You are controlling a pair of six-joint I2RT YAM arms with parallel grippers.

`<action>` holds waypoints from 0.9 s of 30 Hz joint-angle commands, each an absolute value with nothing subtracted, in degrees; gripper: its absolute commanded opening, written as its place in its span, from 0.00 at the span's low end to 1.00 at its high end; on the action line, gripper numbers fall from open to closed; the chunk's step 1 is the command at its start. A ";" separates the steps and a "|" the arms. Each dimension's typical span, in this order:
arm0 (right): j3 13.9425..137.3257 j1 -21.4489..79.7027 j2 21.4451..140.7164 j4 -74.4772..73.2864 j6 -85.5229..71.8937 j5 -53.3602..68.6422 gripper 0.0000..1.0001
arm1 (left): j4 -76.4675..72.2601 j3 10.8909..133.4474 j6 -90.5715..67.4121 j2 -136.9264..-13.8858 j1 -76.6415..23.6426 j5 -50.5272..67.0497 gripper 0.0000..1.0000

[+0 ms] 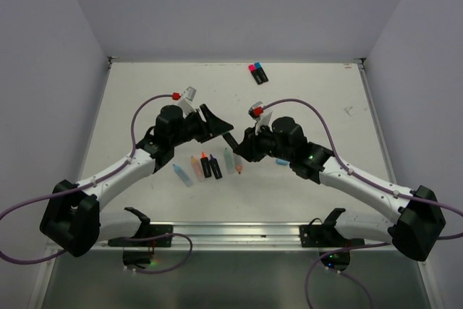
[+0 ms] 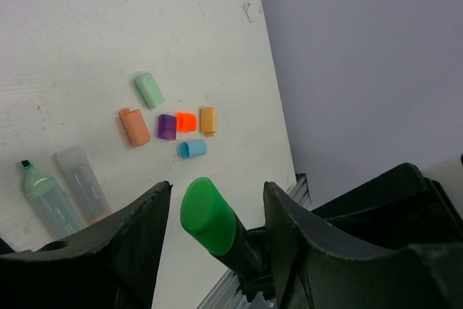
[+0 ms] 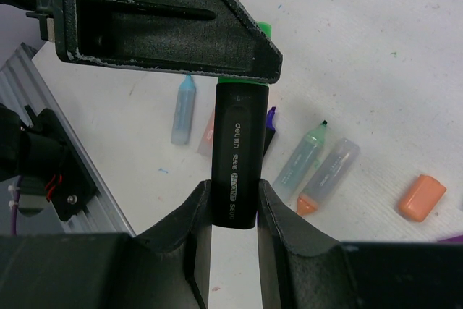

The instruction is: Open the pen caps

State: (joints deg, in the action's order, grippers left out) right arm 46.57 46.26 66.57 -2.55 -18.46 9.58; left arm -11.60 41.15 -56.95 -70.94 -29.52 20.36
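Note:
My right gripper is shut on the lower end of a black highlighter pen and holds it in the air between the two arms. Its bright green pen cap points into my left gripper, which is open. The fingers stand on either side of the cap, with a gap on each side. In the right wrist view a left finger hides most of that cap. Several loose pen caps lie together on the table: mint, salmon, purple, orange, amber, cyan.
Uncapped pens lie below the grippers: a blue one, a green-tipped one and an orange-tipped one. Two capped pens lie at the far side of the table. A metal rail runs along the near edge.

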 commanded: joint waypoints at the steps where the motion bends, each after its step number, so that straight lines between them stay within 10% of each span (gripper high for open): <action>1: 46.67 46.76 66.27 -0.53 -18.90 8.97 0.00 | -16.52 42.10 -58.36 -70.49 -29.00 23.64 0.55; 10: 46.41 46.93 67.15 -0.35 -19.16 9.32 0.00 | -16.87 41.22 -58.62 -69.35 -29.00 23.82 0.42; 18: 46.05 47.02 66.01 -0.26 -17.84 8.44 0.00 | -18.28 40.96 -59.24 -70.57 -29.00 25.22 0.00; 24: 48.43 46.93 68.11 -2.02 -16.00 6.77 0.38 | -19.77 39.73 -60.38 -70.75 -29.00 26.37 0.00; 27: 49.65 47.02 69.86 -1.85 -15.73 6.85 0.41 | -20.04 39.38 -60.56 -70.58 -29.00 26.54 0.00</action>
State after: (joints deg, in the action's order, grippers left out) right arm 46.65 47.03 68.12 -2.50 -17.28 8.71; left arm -16.45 39.97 -59.46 -70.96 -29.26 23.62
